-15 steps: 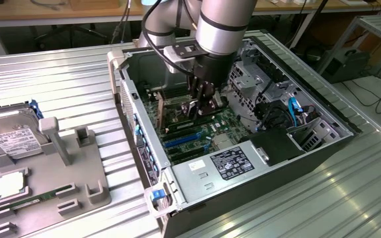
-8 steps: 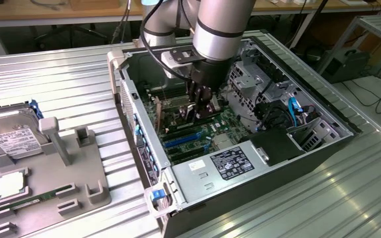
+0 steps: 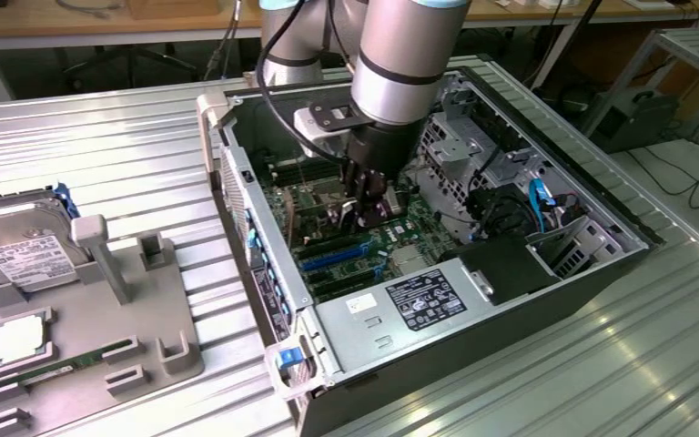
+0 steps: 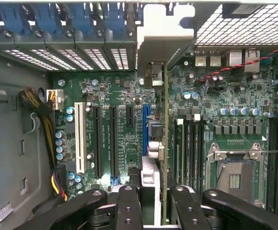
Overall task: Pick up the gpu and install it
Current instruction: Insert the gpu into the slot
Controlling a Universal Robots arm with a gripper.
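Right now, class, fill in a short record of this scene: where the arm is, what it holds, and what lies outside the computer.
Pincer: inside the open computer case, closed on the graphics card
Card position: upright over the circuit board, beside the blue slot
Seated: cannot tell
Outside case: hard drive on grey tray

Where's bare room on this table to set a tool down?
Bare ribbed table behind the grey fixture, and more on the exterior view's right of the computer case. Inside it is crowded around the gripper holding the gpu.
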